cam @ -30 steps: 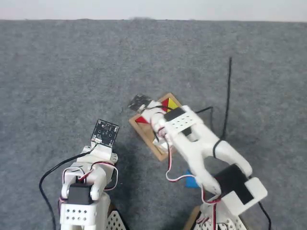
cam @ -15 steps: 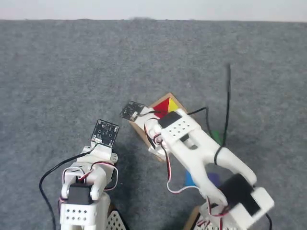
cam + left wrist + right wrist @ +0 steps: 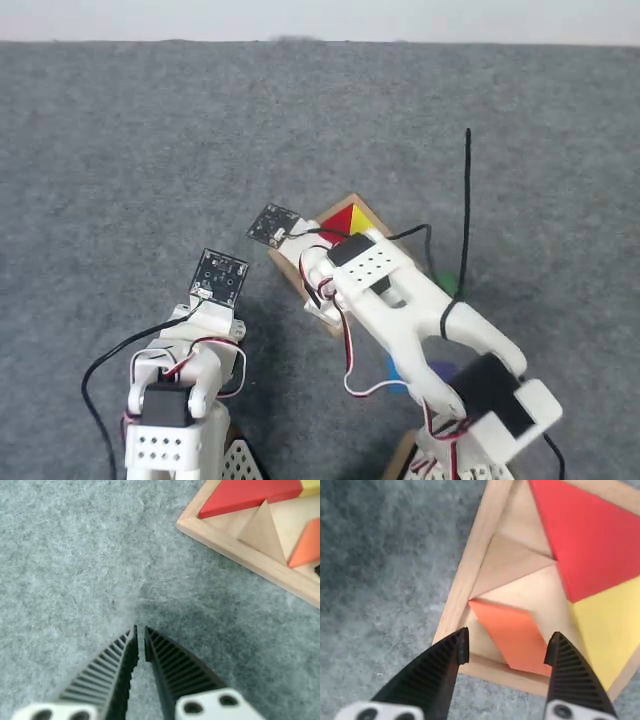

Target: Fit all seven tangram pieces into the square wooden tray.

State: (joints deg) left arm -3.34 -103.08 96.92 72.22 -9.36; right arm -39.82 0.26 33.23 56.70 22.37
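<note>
The square wooden tray (image 3: pixel 470 565) holds a large red triangle (image 3: pixel 590 540), a yellow triangle (image 3: pixel 610 630), a plain wood triangle (image 3: pixel 512 560) and an orange parallelogram (image 3: pixel 517 637). My right gripper (image 3: pixel 509 640) hangs open over the tray's near corner, its fingers straddling the orange piece. In the high view the right arm covers most of the tray (image 3: pixel 352 200); red (image 3: pixel 338 222) and yellow (image 3: pixel 358 215) pieces show past it. My left gripper (image 3: pixel 140 635) is shut and empty over the carpet, short of the tray's corner (image 3: pixel 235 550).
Loose pieces lie on the grey carpet beside the right arm: a green one (image 3: pixel 443 283), a blue one (image 3: pixel 393 374) and a purple one (image 3: pixel 440 372). A black cable (image 3: pixel 466 200) runs back from the right arm. Open carpet spreads to the left and behind.
The right arm has shifted a little left over the tray, uncovering the green and purple pieces beside it. The left arm has not moved.
</note>
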